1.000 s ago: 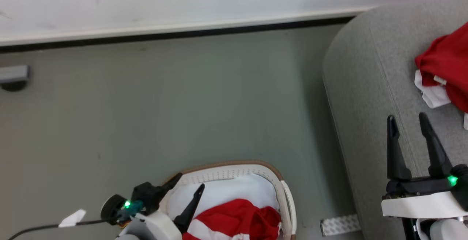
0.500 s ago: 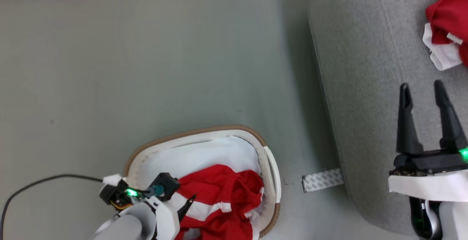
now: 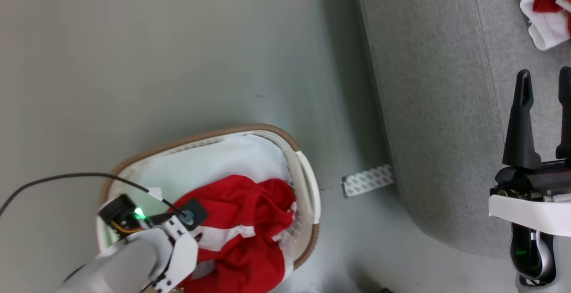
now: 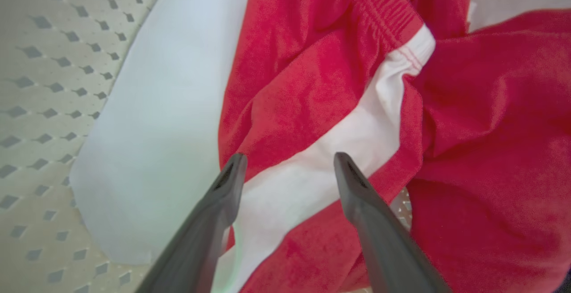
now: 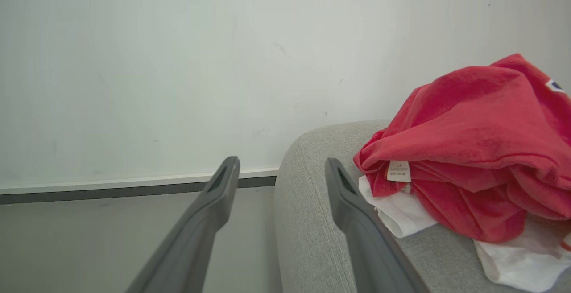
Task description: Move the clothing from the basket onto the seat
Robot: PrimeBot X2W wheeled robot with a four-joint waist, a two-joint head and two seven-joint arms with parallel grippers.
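Note:
The white basket (image 3: 308,181) with a brown rim stands on the floor at the lower left of the head view. Red clothing (image 3: 250,208) with a white stripe lies in it on a white garment (image 3: 214,163). My left wrist (image 3: 151,239) hangs over the basket. In the left wrist view my left gripper (image 4: 289,159) is open, its fingertips just above the white stripe of the clothing (image 4: 312,61), beside the perforated basket wall (image 4: 44,61). My right gripper (image 3: 544,73) is open and empty over the grey seat (image 3: 437,105). Another red and white garment (image 5: 473,150) lies on the seat (image 5: 312,204).
A strip of patterned tape (image 3: 366,180) lies on the grey floor between basket and seat. A black cable (image 3: 53,179) runs from my left wrist to the left. Behind the seat stands a pale wall (image 5: 134,61) with a dark-edged baseboard (image 5: 111,190).
The head camera has tilted down, so the whole picture has shifted. My left gripper has gone down into the basket, close over the red clothing. The right gripper stays open over the seat.

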